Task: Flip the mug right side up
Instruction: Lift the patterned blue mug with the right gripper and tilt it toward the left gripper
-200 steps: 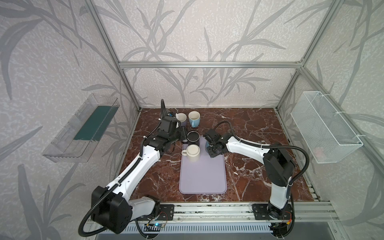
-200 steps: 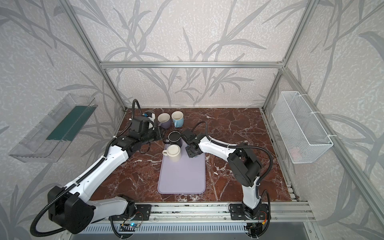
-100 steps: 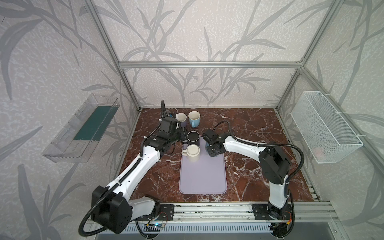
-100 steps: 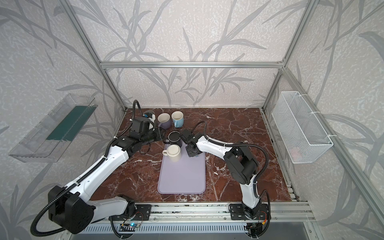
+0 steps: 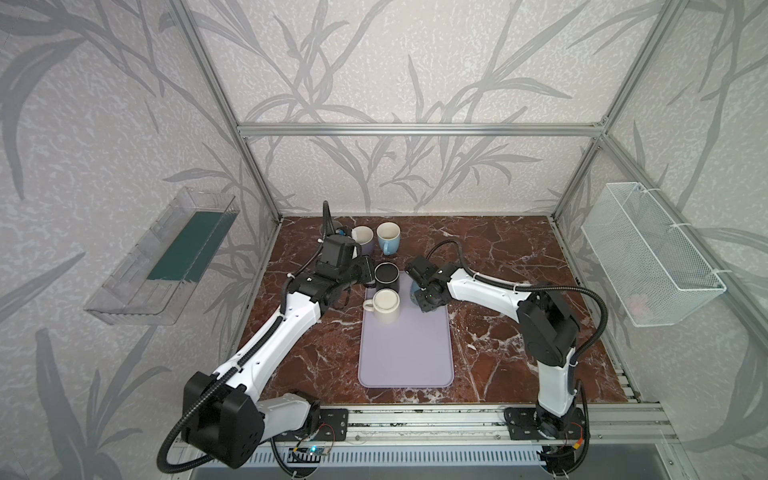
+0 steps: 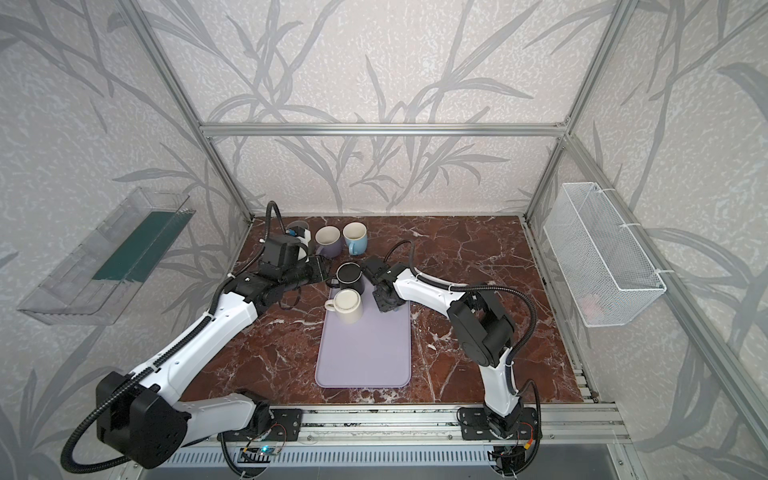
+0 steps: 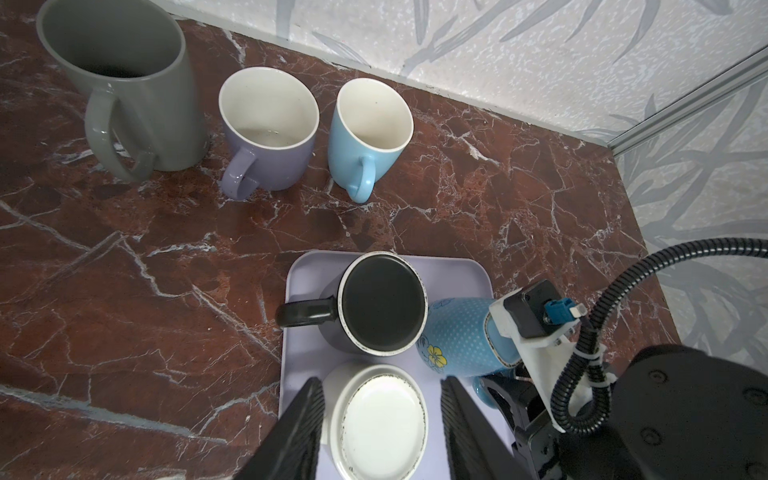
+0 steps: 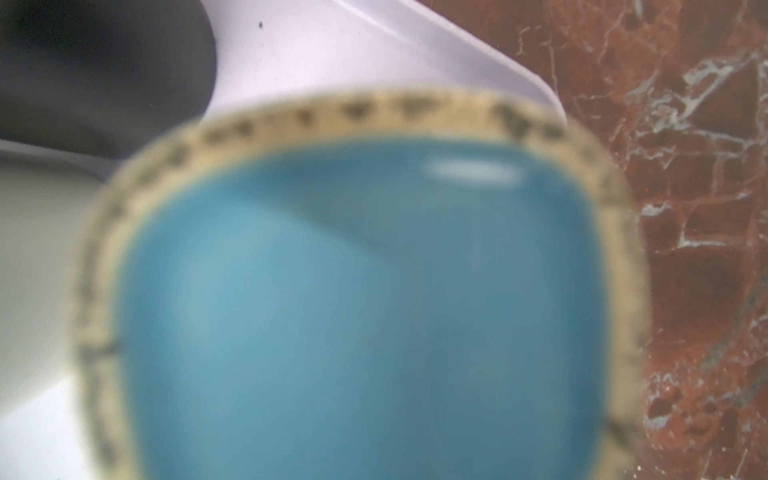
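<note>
Right gripper (image 5: 422, 293) jaws closed on dotted blue mug (image 7: 457, 332) tipped over on purple mat (image 7: 457, 274), left gripper (image 7: 380, 384) jaws open, black mug (image 7: 382, 309) and white mug (image 7: 382, 424) bottoms up

Left arm (image 5: 286, 328) and right arm (image 5: 482, 289): white shells, black joints. Black corrugated hose (image 7: 706, 247) runs along each. White bracket (image 7: 540, 349), zip-tied, carries a blue plug (image 7: 555, 309).

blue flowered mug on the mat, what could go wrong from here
1. The right pincer seems shut on only the handle of the blue flowered mug; it may swing or slip when lifted.
2. The black mug and cream mug stand close beside it, so turning it could knock them.
</note>
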Available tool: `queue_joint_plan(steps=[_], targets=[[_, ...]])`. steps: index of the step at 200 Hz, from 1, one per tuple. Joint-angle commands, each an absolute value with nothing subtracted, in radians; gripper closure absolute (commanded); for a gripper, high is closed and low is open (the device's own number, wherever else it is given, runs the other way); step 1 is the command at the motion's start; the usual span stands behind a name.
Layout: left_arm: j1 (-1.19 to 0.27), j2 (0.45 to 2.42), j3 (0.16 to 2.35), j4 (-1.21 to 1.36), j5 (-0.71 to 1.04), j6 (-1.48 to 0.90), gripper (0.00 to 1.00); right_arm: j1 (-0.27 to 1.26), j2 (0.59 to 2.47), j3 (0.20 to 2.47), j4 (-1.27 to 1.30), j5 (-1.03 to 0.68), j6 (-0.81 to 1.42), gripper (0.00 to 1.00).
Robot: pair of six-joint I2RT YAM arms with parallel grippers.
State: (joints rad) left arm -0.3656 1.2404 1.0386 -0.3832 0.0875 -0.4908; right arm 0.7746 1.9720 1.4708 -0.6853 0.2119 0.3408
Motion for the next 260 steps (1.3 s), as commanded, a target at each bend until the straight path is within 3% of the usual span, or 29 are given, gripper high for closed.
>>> queue_joint_plan(steps=[1, 66, 130, 260], targets=[[-0.370, 1.198, 1.011, -0.349, 0.118, -0.508, 0.51, 0.731, 1.885, 1.470, -0.623, 0.114, 0.291, 0.88], [-0.403, 1.157, 0.937, -0.263, 0.182, -0.557, 0.51, 0.608, 1.802, 1.405, -0.481, -0.214, 0.265, 0.90], [-0.440, 1.119, 0.888, -0.183, 0.257, -0.588, 0.51, 0.495, 1.721, 1.246, -0.187, -0.564, 0.381, 0.92], [-0.481, 1.072, 0.730, 0.178, 0.475, -0.705, 0.51, 0.440, 1.622, 1.173, 0.227, -0.839, 0.675, 0.94]])
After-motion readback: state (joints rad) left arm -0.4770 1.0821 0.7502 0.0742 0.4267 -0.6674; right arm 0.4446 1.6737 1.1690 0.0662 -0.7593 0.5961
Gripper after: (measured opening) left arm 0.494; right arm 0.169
